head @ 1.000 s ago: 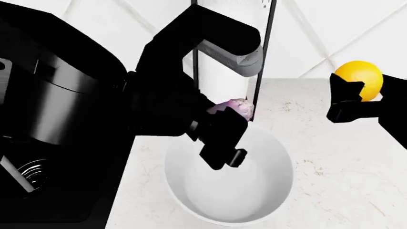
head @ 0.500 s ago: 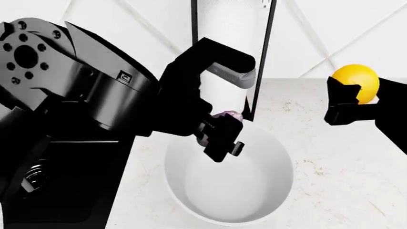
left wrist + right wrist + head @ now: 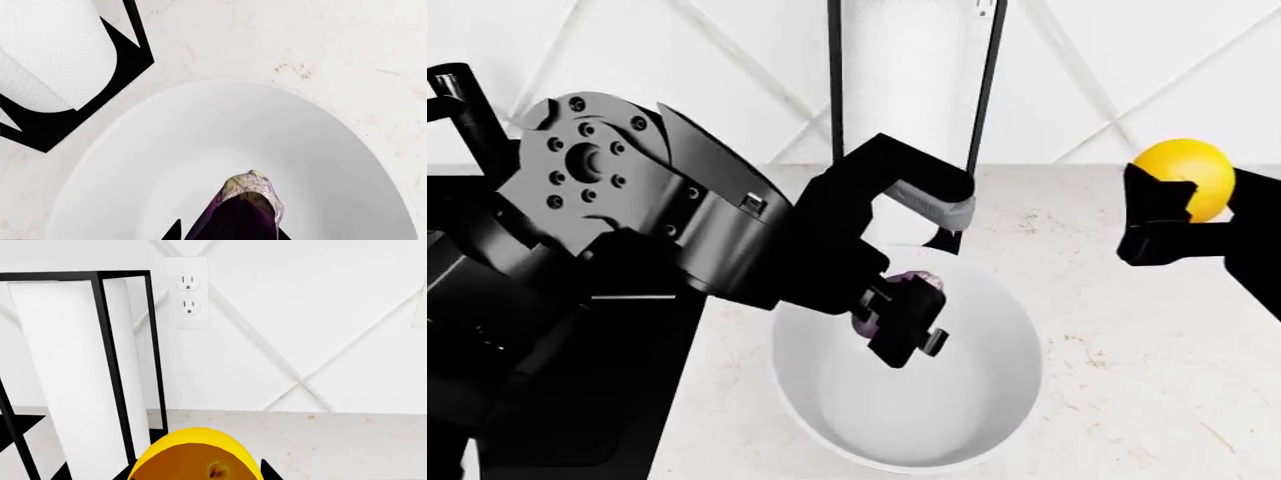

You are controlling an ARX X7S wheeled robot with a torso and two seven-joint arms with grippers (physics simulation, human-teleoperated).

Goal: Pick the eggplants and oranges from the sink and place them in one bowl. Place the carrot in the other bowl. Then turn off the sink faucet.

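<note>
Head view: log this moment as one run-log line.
left claw: holds dark-purple eggplant over glossy white bowl | right claw: holds yellow-orange fruit aloft

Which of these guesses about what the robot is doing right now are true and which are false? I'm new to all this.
1. The left gripper holds the eggplant over the white bowl. True.
2. The orange already lies in the white bowl. False: it is up in the right gripper, off to the side of the bowl, above the counter.
3. A paper towel roll stands in a black frame behind the bowl. True.
4. The white bowl is full of vegetables. False: its inside is bare; the eggplant is not yet released.
5. A wall outlet sits on the wall near the paper towel. True.
</note>
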